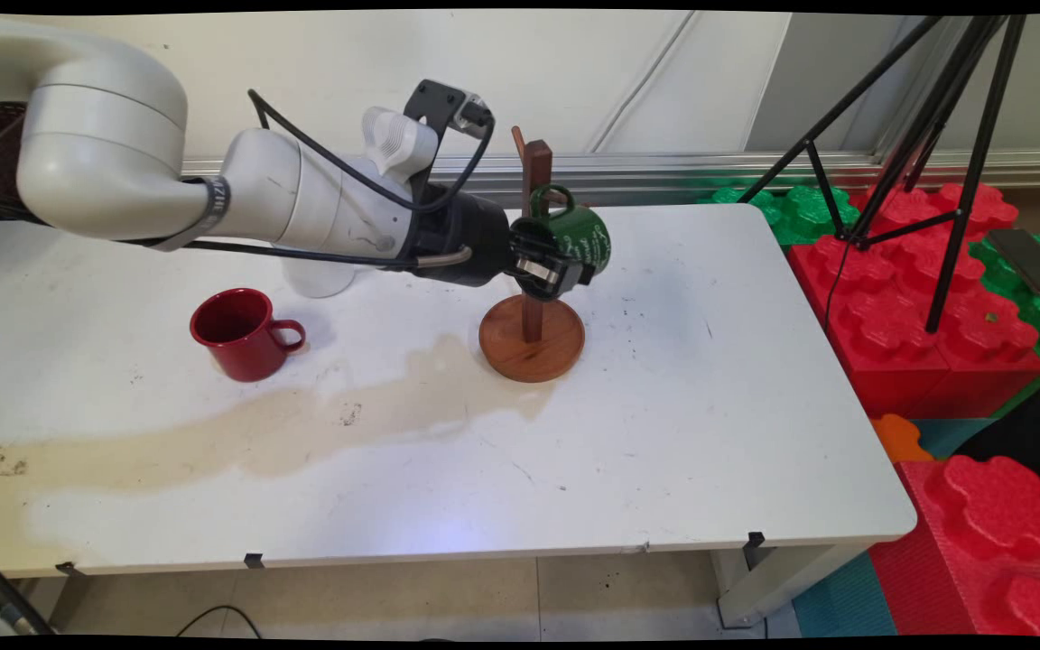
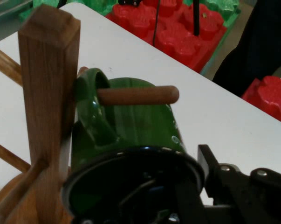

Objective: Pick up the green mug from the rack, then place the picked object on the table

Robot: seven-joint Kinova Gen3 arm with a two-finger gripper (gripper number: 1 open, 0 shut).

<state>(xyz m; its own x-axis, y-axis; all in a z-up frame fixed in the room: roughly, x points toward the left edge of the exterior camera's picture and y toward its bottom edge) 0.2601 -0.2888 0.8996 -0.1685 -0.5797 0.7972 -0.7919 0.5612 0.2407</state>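
Bench (image 1: 710, 406): white, with a long tan stain running from its near left corner toward the middle, ending at the foot of the mug stand.
Blocks (image 1: 917, 307): big red and green studded blocks stacked just beyond the bench's right end, with a black tripod (image 1: 944, 135) standing on them.
Arm (image 1: 303, 199): white, reaching in from the left, level above the bench, black cables hanging along it.
Mug stand (image 1: 533, 336): round wooden base on the bench with an upright post and pegs slanting out of it; it stands near the bench's middle.
Green mug (image 1: 579, 236): tipped on its side up against the post, mouth turned toward the arm; its handle (image 2: 91, 100) is looped over a peg (image 2: 138, 95) that pokes out through the loop, as the hand view shows.
Red mug (image 1: 240, 334): upright on the bench well to the left of the stand, handle pointing right, untouched.
Claw (image 1: 549, 267): closed onto the green mug's rim, one finger (image 2: 189, 198) reaching into the mouth and the other finger (image 2: 210, 170) outside the wall; the mug hangs clear of the bench, above the stand's base.
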